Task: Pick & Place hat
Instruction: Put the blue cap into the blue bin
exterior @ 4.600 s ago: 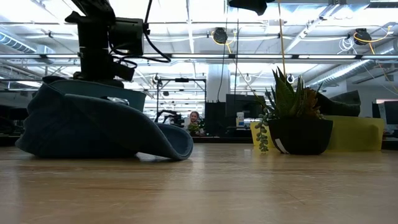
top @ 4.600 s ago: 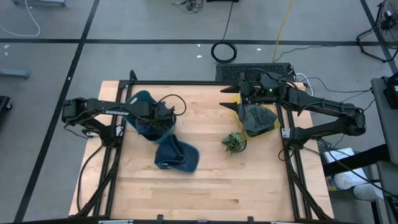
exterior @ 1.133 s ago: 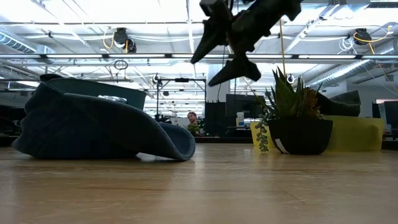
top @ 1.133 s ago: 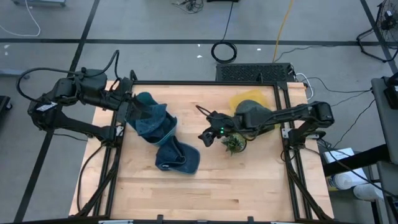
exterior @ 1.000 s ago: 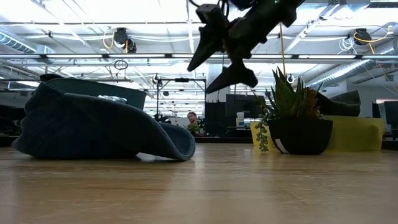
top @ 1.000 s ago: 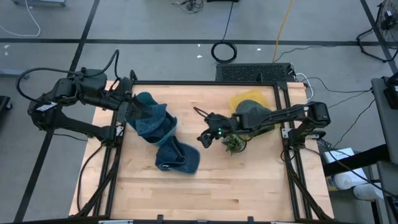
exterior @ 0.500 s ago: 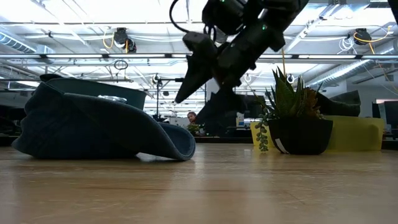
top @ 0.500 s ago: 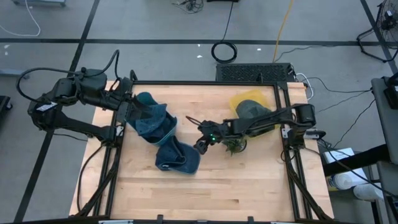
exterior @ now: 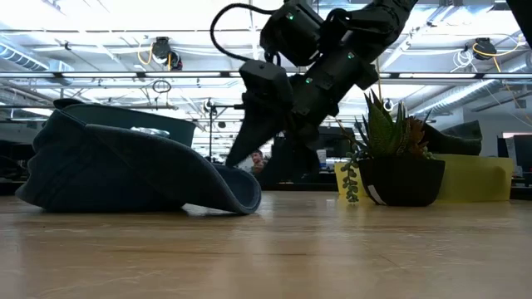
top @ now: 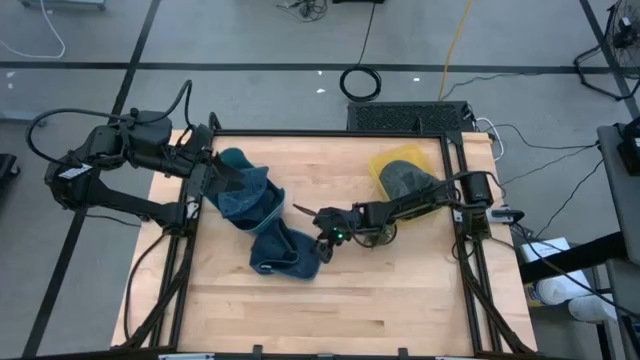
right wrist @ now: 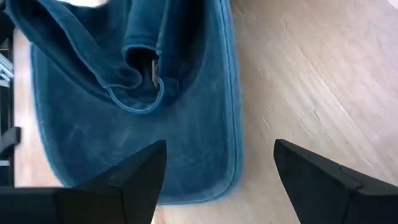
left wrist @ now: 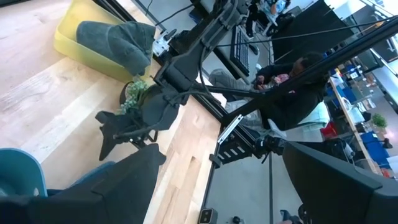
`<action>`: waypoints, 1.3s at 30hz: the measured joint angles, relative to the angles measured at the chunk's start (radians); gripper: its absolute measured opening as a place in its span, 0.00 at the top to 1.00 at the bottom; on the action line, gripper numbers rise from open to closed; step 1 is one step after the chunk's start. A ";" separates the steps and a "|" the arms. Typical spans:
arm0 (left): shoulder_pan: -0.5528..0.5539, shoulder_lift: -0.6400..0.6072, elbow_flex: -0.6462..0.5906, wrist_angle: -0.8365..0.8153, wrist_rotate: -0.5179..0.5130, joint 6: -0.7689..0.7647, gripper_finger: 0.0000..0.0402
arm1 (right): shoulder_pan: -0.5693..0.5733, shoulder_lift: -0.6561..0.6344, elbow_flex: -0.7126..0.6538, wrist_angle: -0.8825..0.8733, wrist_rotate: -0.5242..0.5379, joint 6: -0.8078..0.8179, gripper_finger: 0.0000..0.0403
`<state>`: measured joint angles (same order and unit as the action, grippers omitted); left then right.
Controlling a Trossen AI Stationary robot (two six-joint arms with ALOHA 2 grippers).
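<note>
I see my right tool (top: 311, 233) open just above the blue hat (top: 284, 250); my left tool (top: 215, 172) waits open at the bench (top: 400, 300) corner.

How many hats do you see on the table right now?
3: one blue hat near the table's middle, under the open right gripper; another blue hat beside the left gripper; a grey hat in the yellow bin. More may be hidden underneath.

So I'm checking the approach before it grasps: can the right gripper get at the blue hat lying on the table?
Probably yes. The right gripper is open just above the blue hat brim, with nothing between them.
</note>
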<state>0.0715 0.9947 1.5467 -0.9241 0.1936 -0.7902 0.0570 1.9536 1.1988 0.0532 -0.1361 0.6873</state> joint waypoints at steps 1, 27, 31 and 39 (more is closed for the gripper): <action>0.000 0.000 0.000 0.000 0.000 0.001 0.13 | 0.003 0.000 -0.001 0.002 0.001 0.001 0.30; 0.000 0.000 0.000 0.000 -0.002 0.033 0.13 | 0.003 0.035 0.002 0.098 -0.025 -0.035 0.49; 0.000 0.000 0.000 0.000 0.014 0.040 0.13 | 0.011 0.037 0.001 0.094 -0.026 -0.035 0.69; 0.000 0.000 0.000 -0.017 0.026 0.025 0.13 | 0.010 0.036 0.001 0.100 -0.052 -0.021 0.98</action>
<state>0.0711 0.9947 1.5467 -0.9407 0.2192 -0.7652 0.0671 1.9900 1.1999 0.1536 -0.1883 0.6660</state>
